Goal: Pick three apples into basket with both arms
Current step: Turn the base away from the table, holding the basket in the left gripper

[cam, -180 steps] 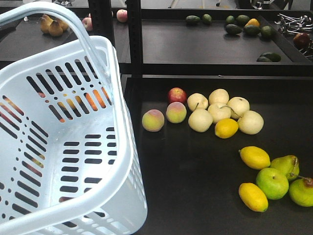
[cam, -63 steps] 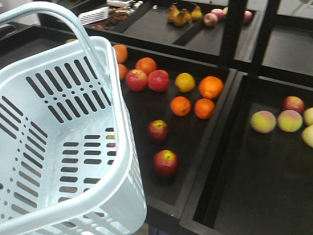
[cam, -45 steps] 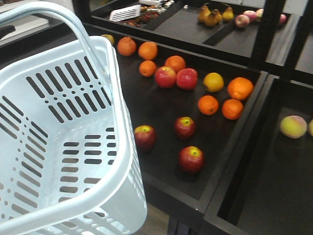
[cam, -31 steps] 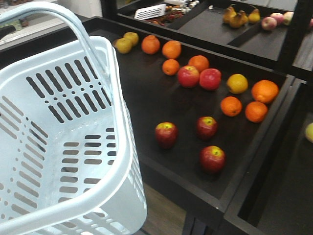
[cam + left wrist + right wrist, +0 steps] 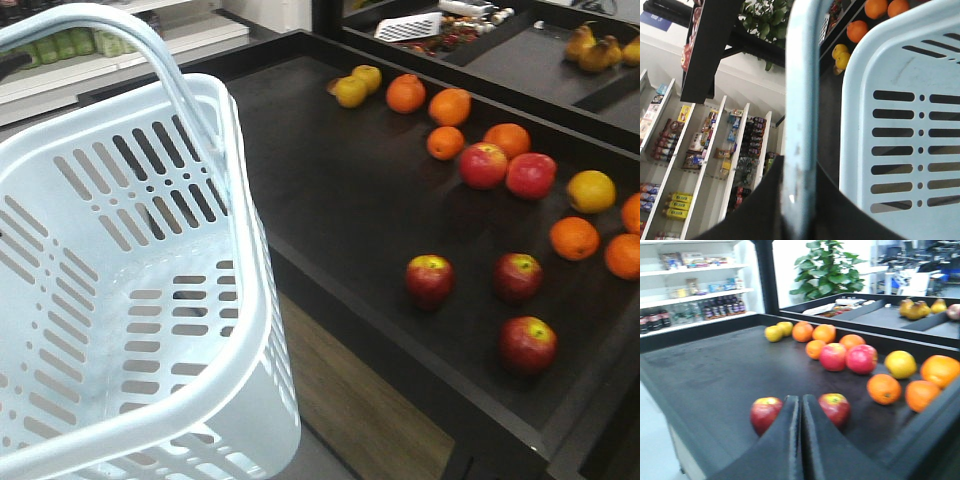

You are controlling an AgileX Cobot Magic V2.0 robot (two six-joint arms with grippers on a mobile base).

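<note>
Pale-blue basket (image 5: 252,330) hangs empty, its handle pinched in the left gripper (image 5: 799,210). The five apples (image 5: 429,280) sit on the black shelf (image 5: 330,200), well apart from it. Right gripper (image 5: 801,440) is empty, fingers pressed together. Picking hasn't started.

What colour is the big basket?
The basket is pale blue-white; the front view shows it best.

3 dark apples (image 5: 429,280) (image 5: 518,276) (image 5: 528,344), 2 pink-red apples (image 5: 483,165) (image 5: 531,175), 7 oranges (image 5: 406,93) (image 5: 450,106) (image 5: 445,142) (image 5: 507,137) (image 5: 575,238) (image 5: 624,255) (image 5: 634,212), 1 basket (image 5: 250,300).
</note>
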